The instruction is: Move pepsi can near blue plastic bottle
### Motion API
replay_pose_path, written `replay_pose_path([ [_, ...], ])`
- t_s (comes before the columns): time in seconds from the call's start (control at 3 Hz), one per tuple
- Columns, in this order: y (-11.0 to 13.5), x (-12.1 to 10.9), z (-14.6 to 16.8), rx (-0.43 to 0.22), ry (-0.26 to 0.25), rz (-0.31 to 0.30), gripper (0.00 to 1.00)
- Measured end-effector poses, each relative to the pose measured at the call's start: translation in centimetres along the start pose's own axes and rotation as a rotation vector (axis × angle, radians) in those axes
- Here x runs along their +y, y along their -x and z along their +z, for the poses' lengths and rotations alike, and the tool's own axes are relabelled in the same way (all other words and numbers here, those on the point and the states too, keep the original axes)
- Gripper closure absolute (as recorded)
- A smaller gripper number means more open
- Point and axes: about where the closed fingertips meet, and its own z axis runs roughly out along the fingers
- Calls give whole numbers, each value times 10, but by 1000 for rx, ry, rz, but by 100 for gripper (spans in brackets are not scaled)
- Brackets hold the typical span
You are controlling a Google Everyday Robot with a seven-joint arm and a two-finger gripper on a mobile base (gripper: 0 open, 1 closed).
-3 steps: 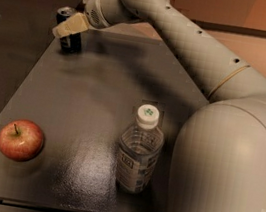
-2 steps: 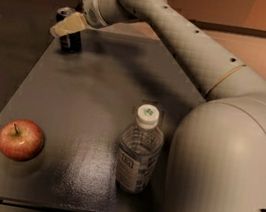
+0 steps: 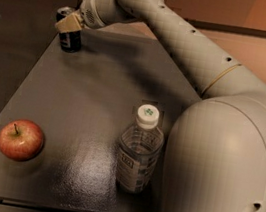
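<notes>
The pepsi can (image 3: 70, 40) is a small dark can with a silver top, standing at the far left corner of the dark table (image 3: 98, 102). My gripper (image 3: 69, 22) is at the can's upper part, reaching in from the right. The blue plastic bottle (image 3: 138, 152) is clear and ribbed, with a white cap bearing a green mark. It stands upright near the table's front edge, right of centre and far from the can. My arm's large pale body partly covers the table to the bottle's right.
A red apple (image 3: 21, 139) lies near the front left corner of the table. The table's left edge runs close beside the can and the apple. My arm (image 3: 183, 45) spans the back right of the table.
The gripper has stayed at the pepsi can, shifting only slightly. The bottle and the apple have not moved.
</notes>
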Motion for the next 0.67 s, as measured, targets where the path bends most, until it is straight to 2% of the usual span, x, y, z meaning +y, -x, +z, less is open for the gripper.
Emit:
replay_pose_path([
  [0.33,-1,3,-1,-1,12,2,64],
  [0.67,1,3,-14,-17,26,4,88],
])
